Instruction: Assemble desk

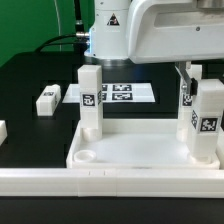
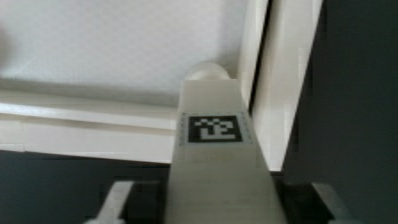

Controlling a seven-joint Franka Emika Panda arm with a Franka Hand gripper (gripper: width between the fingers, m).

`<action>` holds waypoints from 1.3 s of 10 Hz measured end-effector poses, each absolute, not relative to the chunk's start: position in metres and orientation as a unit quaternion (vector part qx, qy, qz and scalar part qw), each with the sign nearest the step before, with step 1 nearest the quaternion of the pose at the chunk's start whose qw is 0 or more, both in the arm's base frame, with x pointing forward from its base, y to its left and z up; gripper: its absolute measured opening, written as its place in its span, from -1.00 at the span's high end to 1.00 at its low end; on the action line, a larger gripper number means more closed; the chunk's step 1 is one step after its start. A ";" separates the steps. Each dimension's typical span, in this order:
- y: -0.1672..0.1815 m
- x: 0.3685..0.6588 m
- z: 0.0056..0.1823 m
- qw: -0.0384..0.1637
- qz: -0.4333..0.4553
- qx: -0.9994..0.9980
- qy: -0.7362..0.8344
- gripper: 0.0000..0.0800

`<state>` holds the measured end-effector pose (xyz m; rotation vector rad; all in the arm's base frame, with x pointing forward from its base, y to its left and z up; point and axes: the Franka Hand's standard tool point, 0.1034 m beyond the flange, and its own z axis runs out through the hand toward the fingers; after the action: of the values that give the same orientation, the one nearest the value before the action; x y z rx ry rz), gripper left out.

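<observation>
The white desk top (image 1: pixel 140 145) lies in front, a rimmed tray. One white tagged leg (image 1: pixel 91 100) stands upright at its corner on the exterior view's left. My gripper (image 1: pixel 196 80) is at the tray's right end, shut on another tagged leg (image 1: pixel 207 125) that stands upright there. A second tagged white piece (image 1: pixel 186 100) shows right beside it, partly hidden. In the wrist view the held leg (image 2: pixel 214 140) runs out from between my fingers (image 2: pixel 125 200), its tip at the tray's rim (image 2: pixel 267 60) near a corner.
A loose tagged leg (image 1: pixel 47 99) lies on the black table at the exterior view's left, and another white piece (image 1: pixel 2 130) shows at the left edge. The marker board (image 1: pixel 125 93) lies behind the tray. A white rail (image 1: pixel 110 182) runs along the front.
</observation>
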<state>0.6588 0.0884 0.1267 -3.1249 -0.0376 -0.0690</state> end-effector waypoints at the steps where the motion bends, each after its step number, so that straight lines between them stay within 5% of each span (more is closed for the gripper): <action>1: 0.088 0.659 0.127 0.008 -0.022 -1.000 -0.012 0.27; 13: 0.095 0.658 0.124 0.042 -0.043 -0.849 0.525 0.27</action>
<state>0.6583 0.0953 0.1238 -2.5976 1.6066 -0.1318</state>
